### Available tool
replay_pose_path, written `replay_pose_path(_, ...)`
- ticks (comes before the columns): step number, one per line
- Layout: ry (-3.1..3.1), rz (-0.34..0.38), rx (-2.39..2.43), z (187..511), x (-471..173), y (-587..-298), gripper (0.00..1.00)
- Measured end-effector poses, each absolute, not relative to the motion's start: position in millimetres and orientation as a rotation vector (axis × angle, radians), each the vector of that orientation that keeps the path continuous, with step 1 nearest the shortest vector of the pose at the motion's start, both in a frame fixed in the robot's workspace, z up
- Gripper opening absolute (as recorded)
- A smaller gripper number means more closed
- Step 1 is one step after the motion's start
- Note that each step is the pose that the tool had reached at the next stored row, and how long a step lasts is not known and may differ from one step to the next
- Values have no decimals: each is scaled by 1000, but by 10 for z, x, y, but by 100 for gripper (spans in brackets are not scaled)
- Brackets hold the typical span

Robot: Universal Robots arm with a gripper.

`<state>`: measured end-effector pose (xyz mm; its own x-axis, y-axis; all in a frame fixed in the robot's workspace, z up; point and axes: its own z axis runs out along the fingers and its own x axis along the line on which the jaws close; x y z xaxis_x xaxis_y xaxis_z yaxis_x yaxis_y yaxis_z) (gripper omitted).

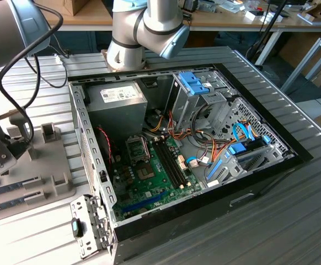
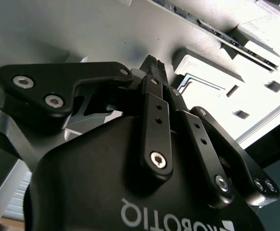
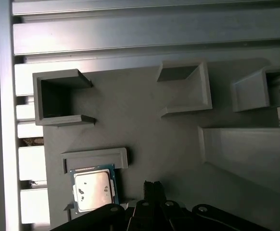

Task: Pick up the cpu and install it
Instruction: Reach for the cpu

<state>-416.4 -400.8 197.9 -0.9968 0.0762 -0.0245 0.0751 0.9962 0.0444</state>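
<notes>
1. I judge this to be the pick-up step, at its approach. The cpu [image 3: 93, 189] has not been grasped and lies flat, metal top up, in a low-walled nest on the grey fixture tray [image 3: 145, 110].
2. In both wrist views the end effector [image 3: 153, 188] has its fingertips pressed together with nothing between them. In the first wrist view the tips are just beside the cpu and not touching it. I cannot tell how high they hang over the tray.
3. In the exterior view the tray sits on the counter [image 1: 249, 221] at 9 o'clock from the open computer case [image 1: 92, 165]. The arm [image 1: 149, 22] rises from its base at 12 o'clock of the case and swings out toward that 9 o'clock side.
4. The install has not begun. The socket [image 1: 138, 148] sits toward 11 o'clock on the green motherboard [image 1: 155, 187], inside the case and well apart from the tray.
5. My reading of what a grasp calls for:
   - The fingers must spread wider than the chip.
   - They must centre over it, not beside it.
   - They must come down square to 2 opposite edges.
   - The nest's walls leave little room, so the line-up has to be clean.
</notes>
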Motion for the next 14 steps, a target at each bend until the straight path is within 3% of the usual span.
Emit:
replay_pose_path(8, 3112, 68, 118, 1965, -4164, -4008, 10)
replay_pose_path(14, 3100, 69, 117, 2144, -4197, -4008, 10)
